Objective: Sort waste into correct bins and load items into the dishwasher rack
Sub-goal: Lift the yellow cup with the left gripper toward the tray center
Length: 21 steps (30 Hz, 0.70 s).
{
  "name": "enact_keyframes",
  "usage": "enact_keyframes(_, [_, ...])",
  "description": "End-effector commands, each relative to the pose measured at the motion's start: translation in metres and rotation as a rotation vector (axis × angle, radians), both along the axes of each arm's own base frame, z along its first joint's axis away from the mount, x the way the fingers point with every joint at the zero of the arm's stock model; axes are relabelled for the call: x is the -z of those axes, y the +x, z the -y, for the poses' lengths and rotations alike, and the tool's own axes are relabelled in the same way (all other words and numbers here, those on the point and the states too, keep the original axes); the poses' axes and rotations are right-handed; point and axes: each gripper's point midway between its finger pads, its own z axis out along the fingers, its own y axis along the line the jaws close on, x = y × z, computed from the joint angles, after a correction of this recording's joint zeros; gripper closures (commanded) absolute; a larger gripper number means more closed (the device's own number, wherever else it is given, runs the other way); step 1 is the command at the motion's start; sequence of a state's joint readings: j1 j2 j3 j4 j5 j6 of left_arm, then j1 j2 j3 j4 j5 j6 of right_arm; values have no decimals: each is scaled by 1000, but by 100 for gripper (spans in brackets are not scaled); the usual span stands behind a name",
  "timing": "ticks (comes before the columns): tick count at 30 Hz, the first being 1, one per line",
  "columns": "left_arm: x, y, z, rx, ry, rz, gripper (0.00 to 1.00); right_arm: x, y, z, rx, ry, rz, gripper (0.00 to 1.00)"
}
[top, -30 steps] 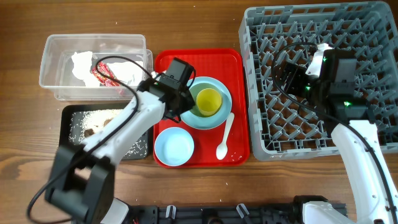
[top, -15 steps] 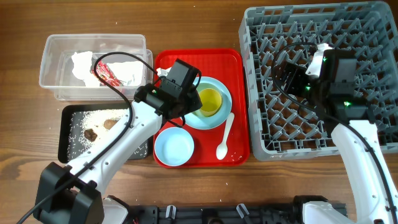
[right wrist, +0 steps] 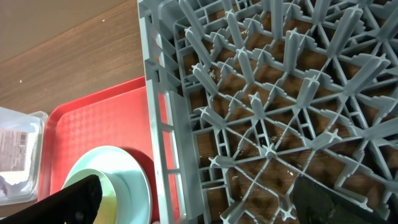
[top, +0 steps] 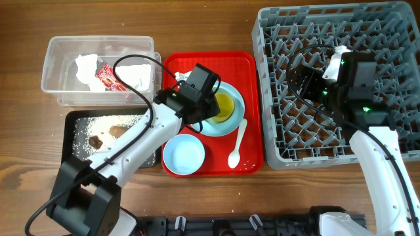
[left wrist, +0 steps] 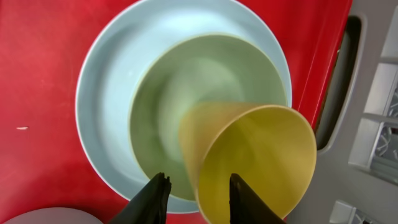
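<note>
Left claw: newly shifted onto yellow cup, fingers apart astride its wall, unclamped; right claw spread wide above dishwasher rack; dish-loading judged starting.

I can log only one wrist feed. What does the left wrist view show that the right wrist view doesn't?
Only the left wrist view: the left claw, open, astride the wall of the tilted cup. Only the right wrist view: the open right claw over the pegs of the rack, the wooden table and a corner of the tub. Both: the red tray, the plate and the rack's wall. The right one catches just part of the bowl, with the yellow cup in it, on the plate.
</note>
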<state>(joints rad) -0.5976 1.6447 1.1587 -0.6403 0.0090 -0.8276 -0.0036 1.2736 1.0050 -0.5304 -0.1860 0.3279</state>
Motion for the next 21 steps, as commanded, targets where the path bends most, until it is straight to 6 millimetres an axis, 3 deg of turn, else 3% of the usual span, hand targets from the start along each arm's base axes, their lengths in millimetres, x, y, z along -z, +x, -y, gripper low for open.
enact_keyframes(1, [12,-4,6,29,23,-21,70,-12,2,0,-9,-4,34,0])
enact_keyframes(11, [13,-6,5,30,27,-26,87,-12,2,0,-9,-4,34,0])
enact_keyframes(17, [19,-10,2,31,37,-39,88,-12,2,0,-9,-4,33,0])
enact_keyframes(21, [17,-7,4,30,25,-24,96,-12,2,0,-9,-4,34,0])
